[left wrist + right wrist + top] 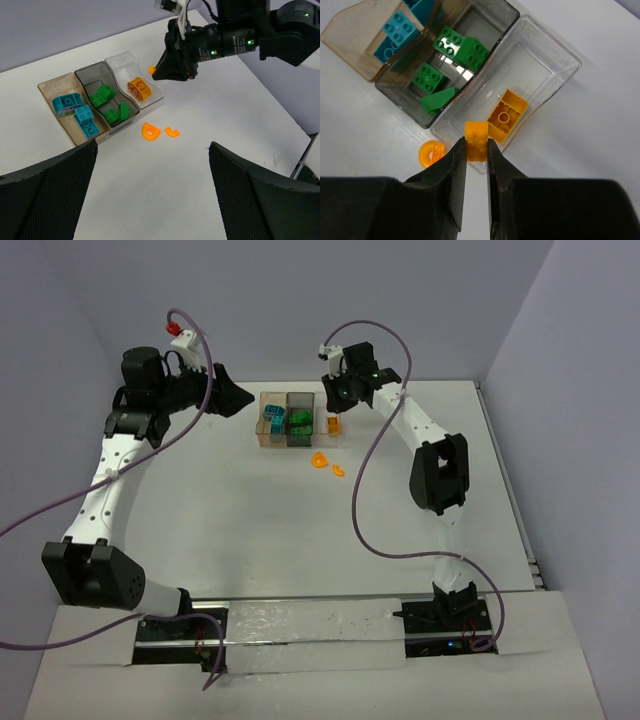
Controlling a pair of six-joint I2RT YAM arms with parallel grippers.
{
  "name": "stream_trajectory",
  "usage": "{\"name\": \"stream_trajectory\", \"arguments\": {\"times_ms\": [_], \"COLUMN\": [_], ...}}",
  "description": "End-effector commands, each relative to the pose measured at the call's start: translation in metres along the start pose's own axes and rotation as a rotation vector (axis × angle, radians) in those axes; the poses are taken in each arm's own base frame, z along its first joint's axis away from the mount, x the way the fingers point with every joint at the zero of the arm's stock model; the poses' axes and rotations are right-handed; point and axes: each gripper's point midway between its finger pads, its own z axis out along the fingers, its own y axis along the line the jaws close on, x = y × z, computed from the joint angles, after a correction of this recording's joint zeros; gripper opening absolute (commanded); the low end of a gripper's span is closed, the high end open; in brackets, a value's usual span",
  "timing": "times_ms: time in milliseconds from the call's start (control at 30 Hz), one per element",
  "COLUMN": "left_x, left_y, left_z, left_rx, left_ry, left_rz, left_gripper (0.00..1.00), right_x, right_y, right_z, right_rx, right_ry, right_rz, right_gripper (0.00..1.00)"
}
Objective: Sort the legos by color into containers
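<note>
Three joined containers stand in a row: the brown one (48, 90) holds teal legos (80, 114), the grey one (88, 74) green legos (106, 95), and the clear one (121, 62) an orange brick (139, 87). My right gripper (476, 146) is shut on a small orange lego (476, 136), which hangs over the clear container's (547, 65) near rim, next to the orange brick (507, 116) inside. Two curved orange legos (150, 131) (172, 132) lie on the table in front of the containers. My left gripper (155, 200) is open and holds nothing, back from them on the left.
The white table (250, 530) ends at grey walls behind and at both sides. The right arm (240, 40) reaches in above the containers from the right. Purple cables (365, 490) hang from both arms.
</note>
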Motion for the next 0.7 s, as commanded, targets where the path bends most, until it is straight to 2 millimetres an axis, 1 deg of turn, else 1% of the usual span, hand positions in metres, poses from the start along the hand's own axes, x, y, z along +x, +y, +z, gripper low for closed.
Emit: {"name": "stream_trajectory", "arguments": {"times_ms": [0, 67, 167, 267, 333, 367, 467, 500, 533, 567, 600, 667], "left_x": [-0.014, -0.014, -0.014, -0.013, -0.012, -0.012, -0.011, -0.011, -0.011, -0.011, -0.01, -0.011], "left_y": [0.002, 0.002, 0.003, 0.003, 0.005, 0.005, 0.005, 0.005, 0.006, 0.006, 0.006, 0.006], "left_z": [-0.003, -0.002, 0.0, 0.001, 0.002, 0.003, 0.003, 0.004, 0.004, 0.004, 0.003, 0.003], "left_rx": [-0.018, -0.016, -0.015, -0.011, -0.011, -0.01, -0.007, -0.008, -0.012, -0.012, -0.013, -0.012], "left_ry": [-0.04, -0.041, -0.037, -0.033, -0.032, -0.032, -0.029, -0.028, -0.028, -0.028, -0.026, -0.027], "left_rz": [0.02, 0.019, 0.013, 0.015, 0.013, 0.012, 0.01, 0.011, 0.011, 0.011, 0.012, 0.013], "left_gripper": [0.99, 0.99, 0.99, 0.99, 0.99, 0.99, 0.99, 0.99, 0.99, 0.99, 0.99, 0.99], "right_x": [-0.03, -0.029, -0.02, -0.013, -0.006, -0.004, -0.001, -0.001, -0.002, -0.002, -0.003, -0.004], "right_y": [-0.006, -0.004, -0.002, -0.003, -0.003, -0.002, 0.0, 0.001, 0.001, 0.001, 0.003, 0.004], "right_z": [0.007, 0.013, 0.028, 0.036, 0.042, 0.045, 0.049, 0.05, 0.05, 0.05, 0.049, 0.048], "right_rx": [0.04, 0.042, 0.043, 0.052, 0.054, 0.053, 0.048, 0.045, 0.046, 0.046, 0.041, 0.04], "right_ry": [-0.084, -0.079, -0.056, -0.041, -0.024, -0.019, -0.01, -0.011, -0.012, -0.012, -0.014, -0.015], "right_rz": [-0.009, -0.017, -0.022, -0.022, -0.029, -0.032, -0.043, -0.045, -0.049, -0.049, -0.052, -0.052], "right_gripper": [0.0, 0.0, 0.0, 0.0, 0.02, 0.06, 0.26, 0.31, 0.41, 0.41, 0.5, 0.56]}}
